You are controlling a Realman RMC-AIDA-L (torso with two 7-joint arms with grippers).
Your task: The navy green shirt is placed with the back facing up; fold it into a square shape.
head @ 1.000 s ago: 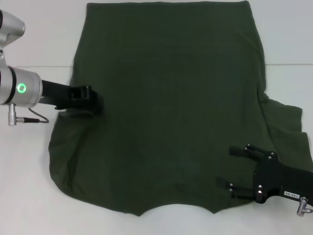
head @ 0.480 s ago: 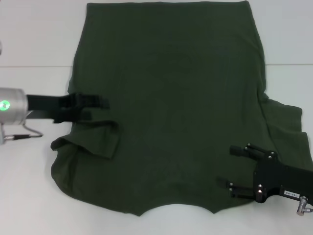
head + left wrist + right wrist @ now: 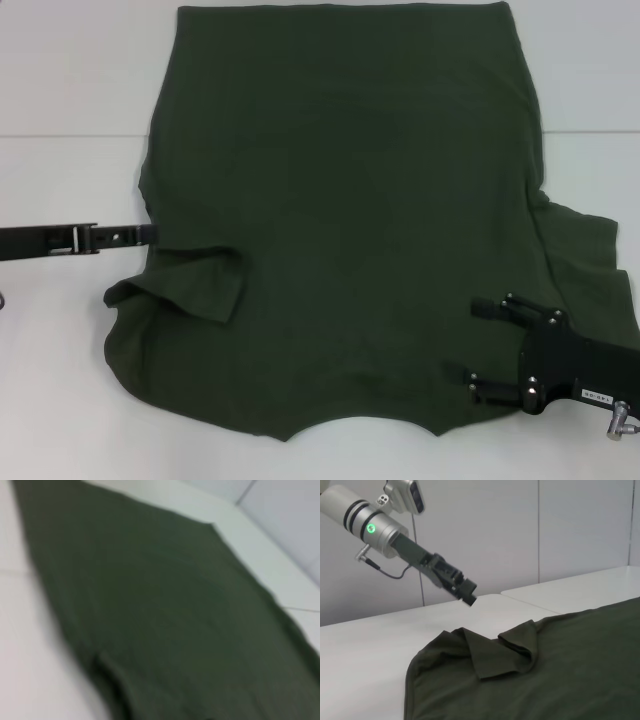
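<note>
Left gripper (image 3: pixel 150 233) at shirt (image 3: pixel 345 200) left edge, above folded sleeve (image 3: pixel 200 285); grip unclear. Right gripper (image 3: pixel 478 345) open, resting on shirt.

Even, bright overhead light; soft shadows; left wrist view blurred

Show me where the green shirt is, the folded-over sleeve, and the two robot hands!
navy green shirt (image 3: pixel 350 200), head view, middle of its back.
folded sleeve (image 3: pixel 200 280), head view, on the flap.
left gripper (image 3: pixel 467 594), right wrist view, fingertips.
right gripper (image 3: pixel 480 345), head view, between fingertips.
</note>
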